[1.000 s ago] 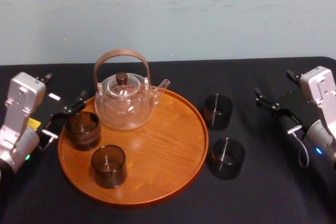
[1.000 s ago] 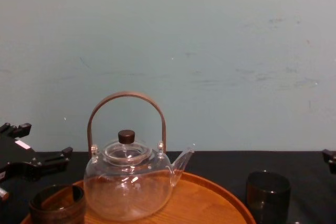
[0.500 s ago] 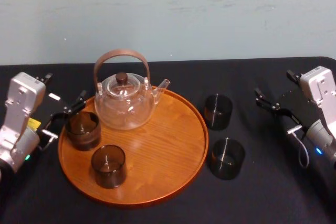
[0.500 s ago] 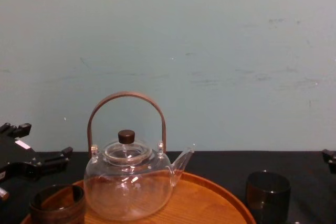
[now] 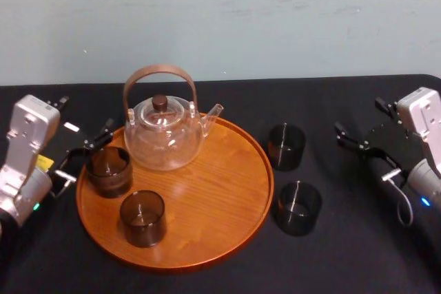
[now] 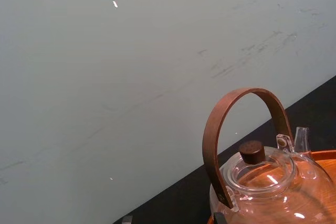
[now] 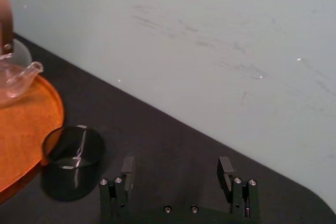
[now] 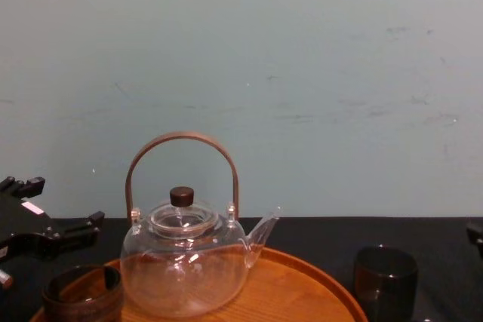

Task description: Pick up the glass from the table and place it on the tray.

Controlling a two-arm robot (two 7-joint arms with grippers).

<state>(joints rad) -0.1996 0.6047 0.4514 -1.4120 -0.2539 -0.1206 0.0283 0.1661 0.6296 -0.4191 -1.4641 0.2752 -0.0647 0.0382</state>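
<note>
While both arms sit out at the sides of the black table (image 5: 344,253), nothing is gripped.

Left gripper (image 5: 84,155): at the left rim of the tray (image 5: 227,191), fingers spread wide, empty. 1 smoky tray glass (image 5: 108,170) stands just beside its tips; can't tell if they touch. A 2nd tray glass (image 5: 142,218) stands nearer the front rim.

Teapot (image 5: 164,135): clear, brown arched handle, at the tray's back-left, spout pointing right. From the chest view it stands in front of the tray's back rim.

Right of the tray, on the cloth, are 2 more smoky tumblers, both upright, neither on the tray. Rear glass (image 5: 286,146): just off the rim, near but apart. Front glass (image 5: 298,206): almost against the rim; can't tell if touching.

Right gripper (image 5: 360,123): well apart to the right of both, fingers wide open, holding nothing. In its wrist view the rear glass stands to the left of the fingers beside the tray rim, with bare cloth between them.
</note>
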